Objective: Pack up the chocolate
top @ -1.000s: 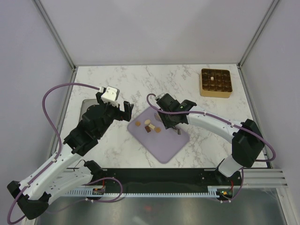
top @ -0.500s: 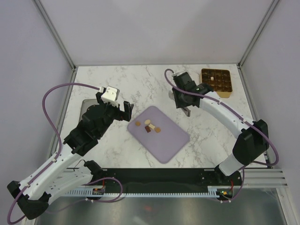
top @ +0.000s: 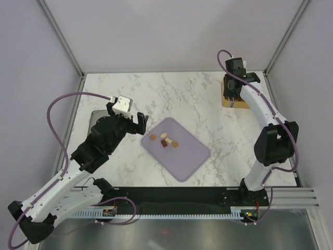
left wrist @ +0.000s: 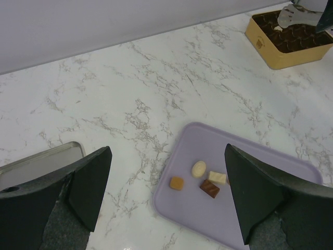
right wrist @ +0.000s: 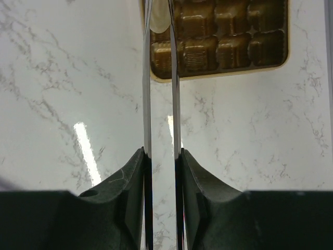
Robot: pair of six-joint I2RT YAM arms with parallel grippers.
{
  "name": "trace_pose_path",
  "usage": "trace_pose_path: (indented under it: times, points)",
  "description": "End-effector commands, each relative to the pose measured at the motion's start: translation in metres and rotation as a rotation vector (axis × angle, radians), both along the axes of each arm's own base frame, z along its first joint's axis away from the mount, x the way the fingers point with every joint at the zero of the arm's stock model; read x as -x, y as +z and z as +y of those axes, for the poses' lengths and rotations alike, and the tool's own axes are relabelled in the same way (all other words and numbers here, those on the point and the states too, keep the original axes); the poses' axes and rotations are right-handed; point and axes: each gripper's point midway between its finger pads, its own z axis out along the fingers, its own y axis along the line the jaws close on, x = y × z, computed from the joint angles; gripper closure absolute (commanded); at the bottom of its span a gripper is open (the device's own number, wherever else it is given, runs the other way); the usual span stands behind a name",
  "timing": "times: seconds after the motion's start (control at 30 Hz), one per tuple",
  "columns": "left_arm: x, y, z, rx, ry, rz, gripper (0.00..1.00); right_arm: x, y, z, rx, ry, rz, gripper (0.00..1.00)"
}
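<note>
Chocolate piece [right wrist: 158,22] pinched in right hand [right wrist: 158,6], arm stretched over gold tray [right wrist: 223,72].

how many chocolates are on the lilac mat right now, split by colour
caramel tan chocolate pieces: 2
cream-white chocolate pieces: 2
dark brown chocolate piece: 1
total on the flat lilac rounded-corner mat: 5
</note>
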Motion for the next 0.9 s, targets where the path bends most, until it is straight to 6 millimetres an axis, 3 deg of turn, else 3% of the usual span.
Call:
trace_pose_path:
  times: [0.0, 0.17, 0.37, 0.87]
  points:
    - [-0.003, 0.008, 0.004, -0.010, 0.018, -0.039, 0.03, -0.025, 0.016, -0.035, -0.016, -0.113, -0.058, 0.64]
    - [-0.003, 0.008, 0.004, -0.010, 0.019, -0.039, 0.03, -0.035, 0.012, -0.068, 0.034, -0.197, -0.055, 0.64]
    - [-0.004, 0.006, 0.004, -0.014, 0.020, -0.035, 0.03, -0.043, 0.003, -0.088, 0.049, -0.228, -0.033, 0.64]
    - [-0.005, 0.004, 0.004, -0.022, 0.023, -0.032, 0.03, -0.065, -0.017, -0.090, 0.004, -0.218, -0.011, 0.60]
